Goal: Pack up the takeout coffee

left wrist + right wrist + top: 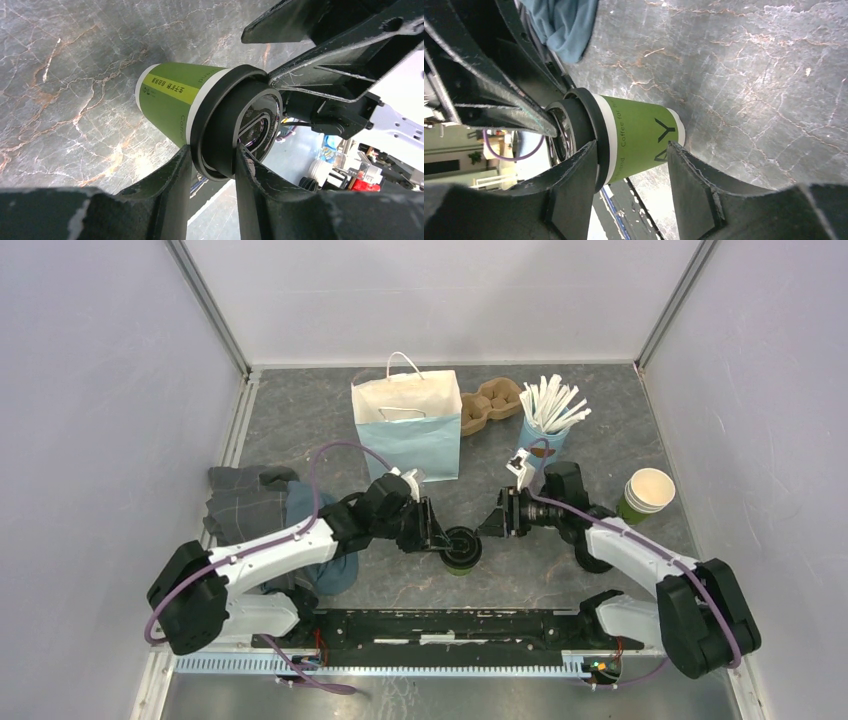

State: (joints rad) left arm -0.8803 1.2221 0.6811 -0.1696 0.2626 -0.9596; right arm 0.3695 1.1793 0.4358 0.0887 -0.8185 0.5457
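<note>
The takeout coffee [461,548] stood on the table [300,420], near the blue bag [410,445]. The left gripper [447,540] was opening at its black lid [220,125]. The right gripper [497,518] hung wide open, holding nothing.
</note>
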